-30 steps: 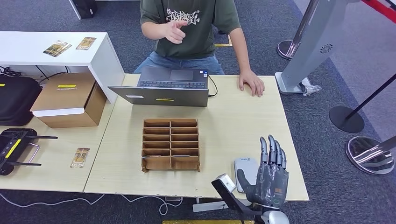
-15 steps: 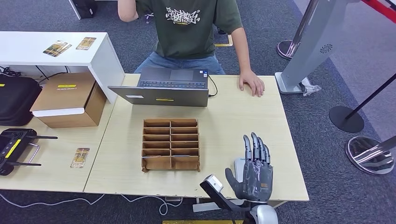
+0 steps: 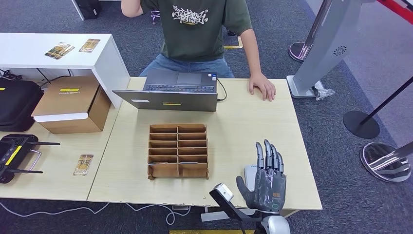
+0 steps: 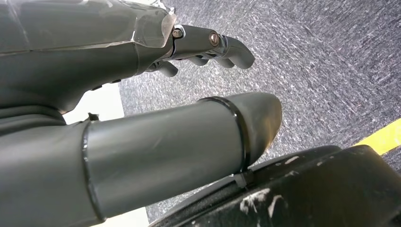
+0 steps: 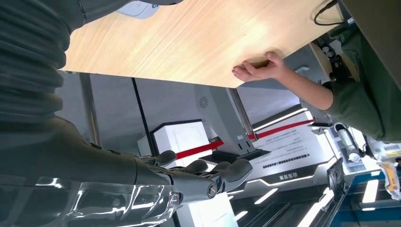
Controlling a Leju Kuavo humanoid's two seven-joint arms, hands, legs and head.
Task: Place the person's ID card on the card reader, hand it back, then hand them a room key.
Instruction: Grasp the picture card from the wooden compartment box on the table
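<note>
Closest to the robot, its right hand (image 3: 267, 181) is up over the near right corner of the wooden table (image 3: 253, 122), palm flat, fingers straight and a bit apart, nothing in it. It's partly covering the card reader (image 3: 249, 176), a small grey-white pad lying flat near the table's front edge. The left hand (image 4: 142, 94) hangs down by the robot's side over grey carpet, fingers loosely bent and apart, also empty as far as I can tell. Just left of the reader sits a brown cardboard organizer (image 3: 178, 150) with two columns of slots; can't really make out if any key cards are in there. Past that, a grey laptop (image 3: 170, 90) at the far edge of the table, screen tipped way back. The person (image 3: 199, 34) in a green printed t-shirt sits behind it, one hand (image 3: 262, 87) resting flat on the table's far right edge, the other arm raised out of the top of the shot. I can't see an ID card in their hand on the table. Off to the left on the side table there's one card (image 3: 83, 165) lying face up, near a cardboard box (image 3: 73, 103).
</note>
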